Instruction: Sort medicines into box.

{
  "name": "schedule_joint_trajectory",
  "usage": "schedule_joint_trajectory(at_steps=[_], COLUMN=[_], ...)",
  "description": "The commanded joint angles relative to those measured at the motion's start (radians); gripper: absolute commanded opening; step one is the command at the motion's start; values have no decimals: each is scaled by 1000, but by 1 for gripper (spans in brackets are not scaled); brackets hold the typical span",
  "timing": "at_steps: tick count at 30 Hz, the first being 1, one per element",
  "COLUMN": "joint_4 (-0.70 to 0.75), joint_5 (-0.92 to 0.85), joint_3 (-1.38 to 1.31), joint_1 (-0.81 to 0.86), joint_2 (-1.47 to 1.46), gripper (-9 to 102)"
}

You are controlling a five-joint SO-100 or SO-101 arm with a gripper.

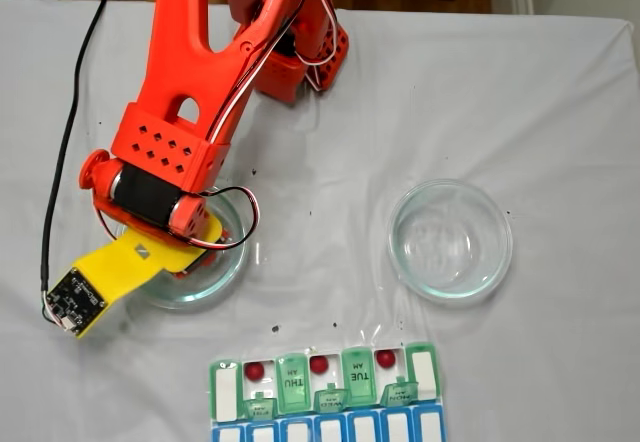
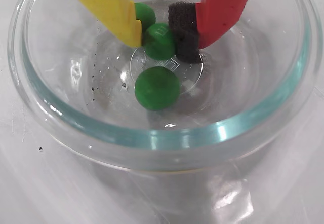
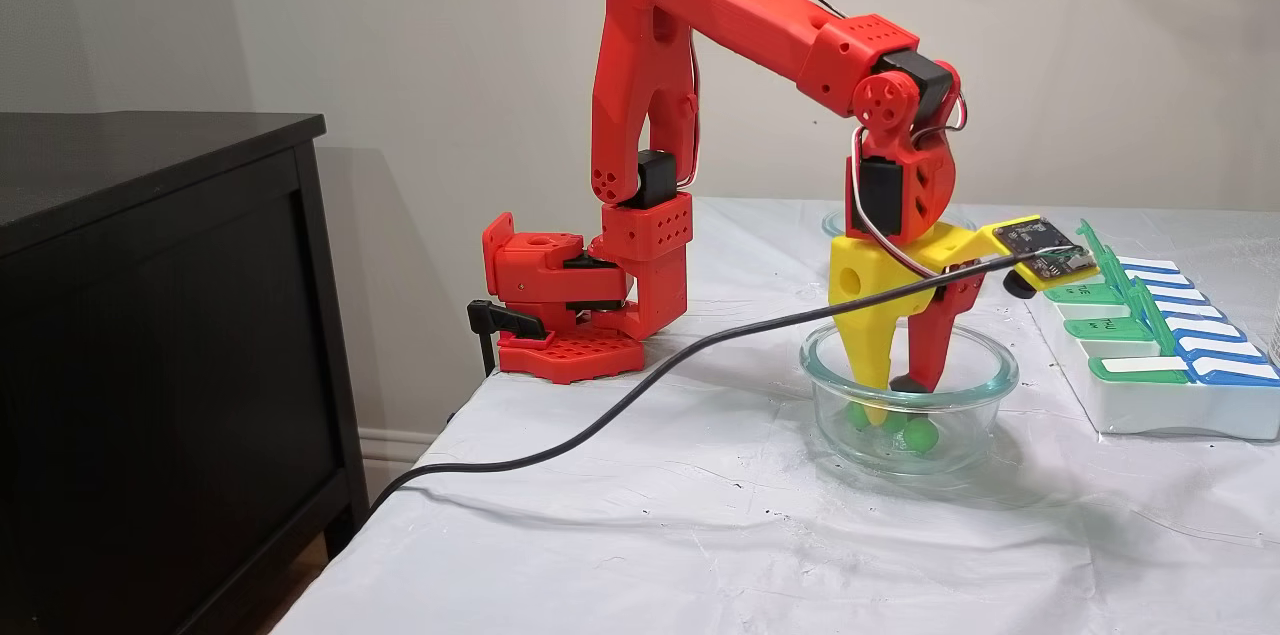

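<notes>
My gripper (image 2: 161, 44) reaches down into a clear glass dish (image 2: 61, 117) that holds three green medicines. Its yellow finger (image 2: 114, 6) and the black foam pad (image 2: 183, 24) on its red finger press on either side of one green ball (image 2: 159, 41). A second green ball (image 2: 157, 87) lies loose in front, and a third (image 2: 146, 14) peeks out behind the yellow finger. The box (image 1: 292, 387) lies at the table's near edge in a fixed view, with three dark red medicines (image 1: 319, 364) in open compartments. Seen from the side, the gripper (image 3: 895, 400) stands upright in the dish (image 3: 830, 365).
A second clear glass dish (image 1: 505, 242) stands to the right, with nothing in it. A black cable (image 1: 62, 162) runs along the left side of the white cloth. The arm's base (image 3: 570, 305) sits at the back, and a dark cabinet (image 3: 150, 335) stands beside the table.
</notes>
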Motion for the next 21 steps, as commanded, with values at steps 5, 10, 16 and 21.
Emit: schedule_joint_trajectory(at_steps=[5, 10, 16, 21], joint_4=[-14, -18, -25, -34], joint_5=[8, 18, 28, 54], joint_3=[-9, -8, -3, -2], joint_1=[-15, -20, -20, -20], joint_2=[106, 114, 137, 149], gripper=[6, 4, 0, 0])
